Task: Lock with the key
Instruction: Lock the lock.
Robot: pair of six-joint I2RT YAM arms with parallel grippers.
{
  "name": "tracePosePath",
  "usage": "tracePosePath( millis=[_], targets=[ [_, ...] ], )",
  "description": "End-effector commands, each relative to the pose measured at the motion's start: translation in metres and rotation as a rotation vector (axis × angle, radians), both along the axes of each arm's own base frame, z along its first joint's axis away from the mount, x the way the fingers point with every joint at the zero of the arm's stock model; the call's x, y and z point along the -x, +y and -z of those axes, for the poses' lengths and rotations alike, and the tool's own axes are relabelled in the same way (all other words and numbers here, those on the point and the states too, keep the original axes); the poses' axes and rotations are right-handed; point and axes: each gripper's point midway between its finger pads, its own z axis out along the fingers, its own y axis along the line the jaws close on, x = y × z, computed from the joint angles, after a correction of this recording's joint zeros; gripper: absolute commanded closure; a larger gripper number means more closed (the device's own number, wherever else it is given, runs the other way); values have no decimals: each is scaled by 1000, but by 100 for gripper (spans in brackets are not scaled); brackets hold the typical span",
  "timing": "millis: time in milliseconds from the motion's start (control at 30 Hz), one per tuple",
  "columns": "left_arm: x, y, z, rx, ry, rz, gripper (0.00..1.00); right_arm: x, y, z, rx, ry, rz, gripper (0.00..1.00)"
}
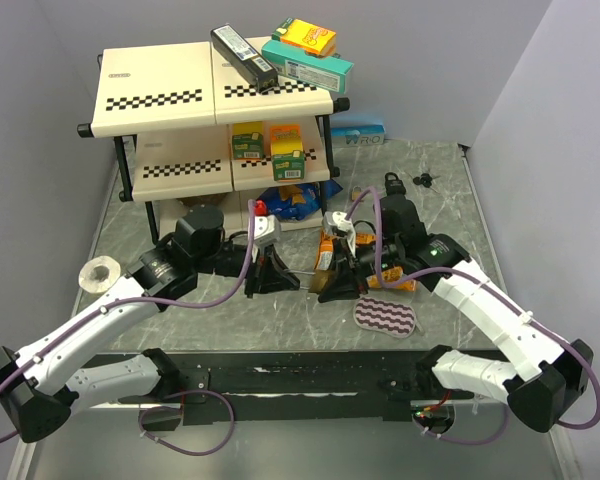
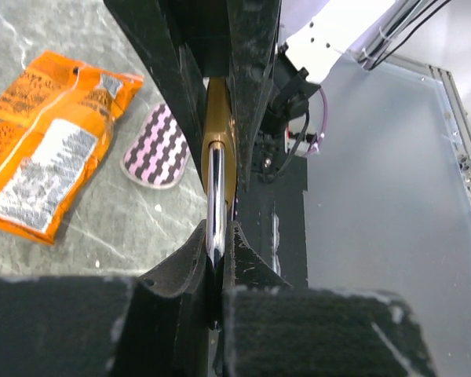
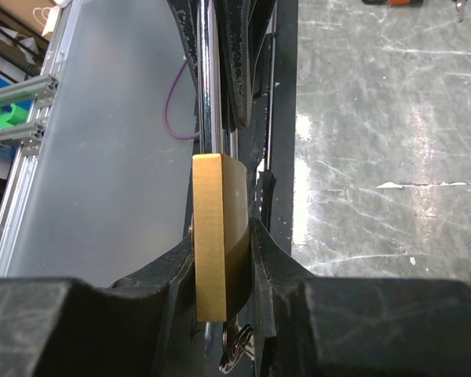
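Padlock (image 3: pixel 220 196) gripped from both ends.
Left gripper (image 2: pixel 217 236), nearly closed, clamps the chrome shackle (image 2: pixel 216 184); right gripper (image 3: pixel 221 251), partly spread, pinches its brass sides.

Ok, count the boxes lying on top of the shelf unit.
3: a long black box near the middle, a teal box to its right, and a yellow box resting on the teal one. None looks hidden up there.

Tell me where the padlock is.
Top view, mid-table: the padlock is held between left hand, on its shackle, and right hand, on its body, beside the orange packet.
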Motion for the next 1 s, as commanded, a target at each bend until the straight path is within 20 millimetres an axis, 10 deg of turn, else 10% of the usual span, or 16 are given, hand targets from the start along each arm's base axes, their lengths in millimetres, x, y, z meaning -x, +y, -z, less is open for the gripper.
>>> tracePosePath(
  millis=[0, 633, 967],
  targets=[
    [11, -42, -32, 199, -172, 143, 99, 3, 40, -88, -311, -308, -156, 100],
    [31, -29, 35, 82, -76, 232, 99, -18, 35, -129, -391, -519, -88, 100],
    [42, -40, 39, 103, -47, 324, 99, -24, 41, -154, -471, -595, -97, 100]
  ],
)
